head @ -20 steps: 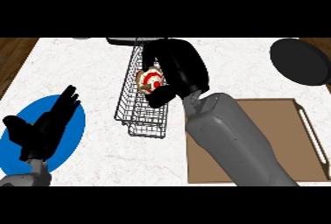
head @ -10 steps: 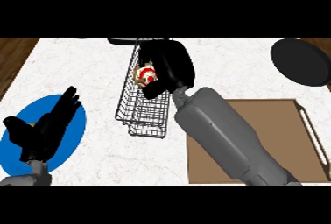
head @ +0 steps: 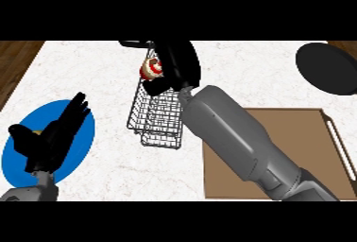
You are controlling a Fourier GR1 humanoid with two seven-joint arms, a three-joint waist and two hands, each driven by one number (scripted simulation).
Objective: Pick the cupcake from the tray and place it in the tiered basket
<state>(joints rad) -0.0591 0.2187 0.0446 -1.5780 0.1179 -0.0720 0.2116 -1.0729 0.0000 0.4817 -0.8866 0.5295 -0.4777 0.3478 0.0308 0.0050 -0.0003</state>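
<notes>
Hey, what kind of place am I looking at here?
Most likely a kitchen counter: a white marbled countertop carries a wire tiered basket, a brown wooden tray, a blue round plate and a black round pan. The right hand holds a frosted cupcake.

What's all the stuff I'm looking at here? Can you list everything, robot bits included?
Cupcake: one, white and red with a brown base, at the far end of the basket, in the right hand.
Basket: one, dark wire, middle of the counter.
Tray: one, brown with a raised rim, near right, partly under the right forearm.
Plate: one, blue, near left, partly behind the left hand.
Pan: one, black and round, far right, cut by the view's edge.
Counter: one, white marble, with brown wood at its far corners.
Left hand: one, black, open, resting over the plate.
Right hand: one, black, on a grey forearm, curled round the cupcake.
</notes>
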